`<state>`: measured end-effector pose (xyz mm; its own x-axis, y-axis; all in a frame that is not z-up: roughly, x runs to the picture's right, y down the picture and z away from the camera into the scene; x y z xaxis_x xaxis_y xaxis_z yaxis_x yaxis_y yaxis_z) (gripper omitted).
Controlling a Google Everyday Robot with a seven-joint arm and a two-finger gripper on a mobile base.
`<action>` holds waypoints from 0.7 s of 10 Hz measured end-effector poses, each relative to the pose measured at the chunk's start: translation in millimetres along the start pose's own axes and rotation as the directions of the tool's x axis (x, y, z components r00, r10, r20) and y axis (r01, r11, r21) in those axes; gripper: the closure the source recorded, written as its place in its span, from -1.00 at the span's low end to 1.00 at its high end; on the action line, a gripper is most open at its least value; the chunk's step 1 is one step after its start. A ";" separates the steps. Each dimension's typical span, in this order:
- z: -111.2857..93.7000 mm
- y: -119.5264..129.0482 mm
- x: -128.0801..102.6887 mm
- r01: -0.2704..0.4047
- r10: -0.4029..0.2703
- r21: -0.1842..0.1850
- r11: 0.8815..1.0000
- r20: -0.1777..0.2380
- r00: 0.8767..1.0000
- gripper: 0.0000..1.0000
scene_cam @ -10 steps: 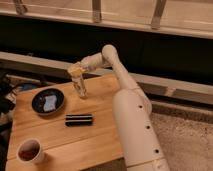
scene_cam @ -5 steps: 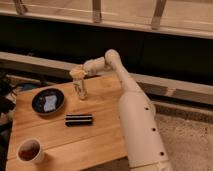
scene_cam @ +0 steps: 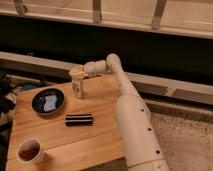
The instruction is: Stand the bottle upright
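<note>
Presently, items on the pale wooden worktop [scene_cam: 100, 140]:

Item: small slim cylindrical bottle [scene_cam: 78, 89] with a whitish label and a yellowish-tan cap. It stands upright near the far edge, base on the wood, between the dark plate and the arm.

Item: white two-finger gripper [scene_cam: 76, 74], reaching in from the right and sitting at the bottle's cap end. Whether the jaws are clenched on the bottle or released from it, I cannot tell.

Item: round dark plate [scene_cam: 38, 104] with a pale scrap on it, just left of the bottle.

Item: flat black rectangular bar [scene_cam: 79, 119], lying nearer than the bottle and apart from it.

Item: white cup with reddish contents [scene_cam: 30, 151], near corner, well apart from the rest.

Risks, as I judge them: the bottle is narrow-based and tall for its width, so a sideways drag as the jaws come away could topple it, most likely onto the plate or the bar. It also stands close to the far edge; a roll could carry it off.

Not made out: the cap and gripper merge in colour; the label print is unreadable; the bottle's footing behind is hidden; the arm's base is cut off below.
</note>
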<state>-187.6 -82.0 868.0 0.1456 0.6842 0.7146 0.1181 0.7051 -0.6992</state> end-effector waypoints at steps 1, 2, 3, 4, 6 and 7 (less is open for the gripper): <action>-0.4 0.2 0.0 -0.003 0.003 0.006 1.000 -0.001 1.000 0.14; -1.1 -0.1 0.0 -0.008 0.009 0.012 1.000 -0.038 0.999 0.11; -3.1 -0.8 0.2 -0.007 0.008 0.016 1.000 -0.065 0.998 0.04; -3.2 -1.4 0.3 -0.006 0.007 0.017 1.000 -0.066 0.998 -0.11; -0.3 0.2 2.3 -0.004 0.004 0.009 1.000 -0.011 1.000 -0.29; -1.8 1.2 3.7 -0.005 0.005 0.008 1.000 -0.009 1.000 -0.29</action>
<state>-185.1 -79.0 869.7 0.1553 0.6858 0.7110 0.1093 0.7034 -0.7023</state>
